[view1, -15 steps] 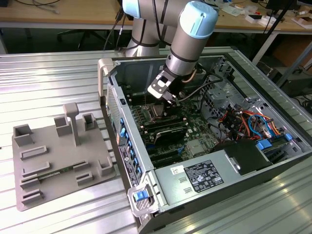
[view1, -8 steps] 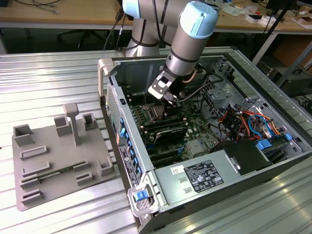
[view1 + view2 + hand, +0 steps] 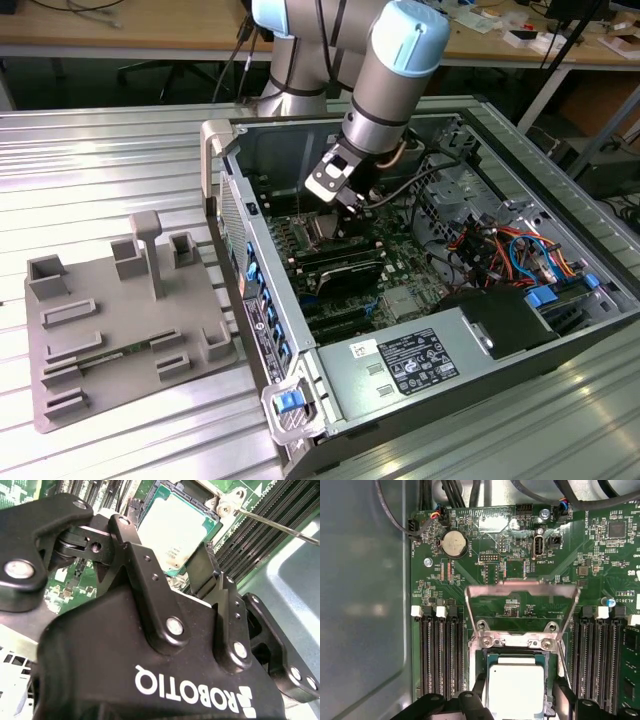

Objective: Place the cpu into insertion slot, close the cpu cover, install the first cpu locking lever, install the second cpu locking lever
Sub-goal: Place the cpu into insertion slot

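Observation:
The cpu [image 3: 516,687], a square chip with a silver-grey top, lies flat in the insertion slot [image 3: 517,656] on the green motherboard. It shows again in the second wrist view [image 3: 175,530]. My gripper [image 3: 517,702] hangs just above it, open, with one black finger [image 3: 472,700] on each side of the chip. The cpu cover [image 3: 520,584], a thin silver frame, stands raised on its hinge behind the slot. A thin locking lever [image 3: 280,527] runs beside the slot. In the exterior view my gripper [image 3: 350,205] reaches into the open computer case over the slot [image 3: 328,232].
Black memory slots [image 3: 437,655] flank the socket on both sides. A coin battery [image 3: 454,543] and cables lie beyond the cover. The case's grey wall [image 3: 365,605] is close by. A power supply [image 3: 400,365], coloured cables [image 3: 510,250] and a grey fixture tray [image 3: 110,320] also show.

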### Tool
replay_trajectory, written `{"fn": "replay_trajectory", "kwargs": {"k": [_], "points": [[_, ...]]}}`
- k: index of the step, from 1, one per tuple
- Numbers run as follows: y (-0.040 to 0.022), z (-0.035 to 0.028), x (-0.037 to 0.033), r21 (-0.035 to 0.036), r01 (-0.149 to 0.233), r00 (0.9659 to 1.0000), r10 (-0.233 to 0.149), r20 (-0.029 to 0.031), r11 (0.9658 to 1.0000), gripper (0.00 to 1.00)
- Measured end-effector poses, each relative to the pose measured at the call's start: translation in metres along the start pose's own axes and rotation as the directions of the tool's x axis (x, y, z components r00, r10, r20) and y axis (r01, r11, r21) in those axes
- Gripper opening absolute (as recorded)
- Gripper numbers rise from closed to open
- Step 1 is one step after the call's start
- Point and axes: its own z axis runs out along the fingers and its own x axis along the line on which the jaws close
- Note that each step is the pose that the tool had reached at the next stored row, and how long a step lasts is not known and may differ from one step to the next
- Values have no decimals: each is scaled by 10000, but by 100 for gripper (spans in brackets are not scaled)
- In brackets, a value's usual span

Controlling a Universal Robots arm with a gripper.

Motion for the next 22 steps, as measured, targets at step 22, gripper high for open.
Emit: {"fn": "replay_trajectory", "kwargs": {"k": [22], "points": [[-3, -74, 32, -3, 19, 9993, -19, -370, 10000, 47]]}}
